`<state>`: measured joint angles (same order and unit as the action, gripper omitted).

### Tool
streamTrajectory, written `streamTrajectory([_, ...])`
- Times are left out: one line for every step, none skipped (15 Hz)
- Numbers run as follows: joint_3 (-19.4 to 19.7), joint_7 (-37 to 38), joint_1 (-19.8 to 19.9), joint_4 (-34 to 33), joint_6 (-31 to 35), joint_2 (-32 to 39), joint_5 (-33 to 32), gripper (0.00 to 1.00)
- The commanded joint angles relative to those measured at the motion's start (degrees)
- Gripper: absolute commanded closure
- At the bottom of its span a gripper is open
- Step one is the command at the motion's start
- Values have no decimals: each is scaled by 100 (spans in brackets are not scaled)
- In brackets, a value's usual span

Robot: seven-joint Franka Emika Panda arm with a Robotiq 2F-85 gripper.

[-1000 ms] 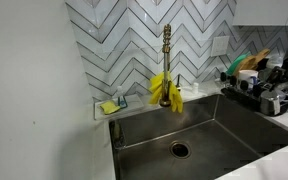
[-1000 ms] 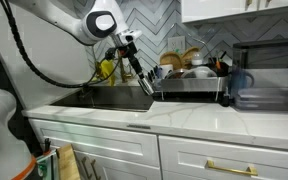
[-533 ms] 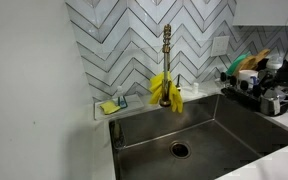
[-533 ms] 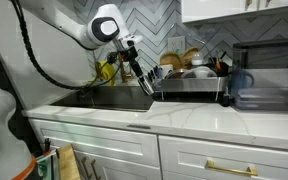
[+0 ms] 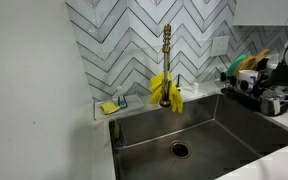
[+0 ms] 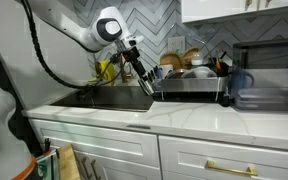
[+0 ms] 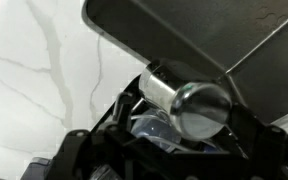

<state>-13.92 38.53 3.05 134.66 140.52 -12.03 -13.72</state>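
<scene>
Only the wrist view shows the gripper (image 7: 181,112) open by a shiny metal cup (image 7: 184,98), over the edge where the dark sink (image 7: 234,30) meets the white counter (image 7: 44,70). In an exterior view the gripper hangs near the dish rack (image 6: 189,85), and the cup is too small to tell. Yellow gloves (image 5: 166,90) on the faucet show in both exterior views.

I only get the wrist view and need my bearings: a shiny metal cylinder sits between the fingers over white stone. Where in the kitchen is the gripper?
Observer: The gripper, open by the shiny metal cylinder, hangs at the dark steel sink's end beside the loaded metal dish rack.
Operator: What's behind the basin?
Observer: A tall brass-coloured faucet with yellow rubber gloves draped over it.
Operator: Anything else there?
Observer: A yellow sponge at the sink's back corner, away from the rack.
</scene>
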Motion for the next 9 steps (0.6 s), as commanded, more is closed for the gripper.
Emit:
streamTrajectory([36,284,-126,-150,5,235,-268,0])
streamTrajectory([45,317,-152,-179,1,274,-285,0])
streamTrajectory([55,339,-176,-207,-4,314,-297,0])
streamTrajectory([63,373,-195,-232,-11,348,-316,0])
streamTrajectory([71,421,-207,-247,-24,369,-341,0])
streamTrajectory([81,455,-221,-266,-28,394,-355,0])
streamTrajectory([90,499,-226,-284,-40,412,-385,0])
streamTrajectory([100,538,-232,-298,-51,428,-409,0])
streamTrajectory([110,569,-238,-313,-66,443,-433,1])
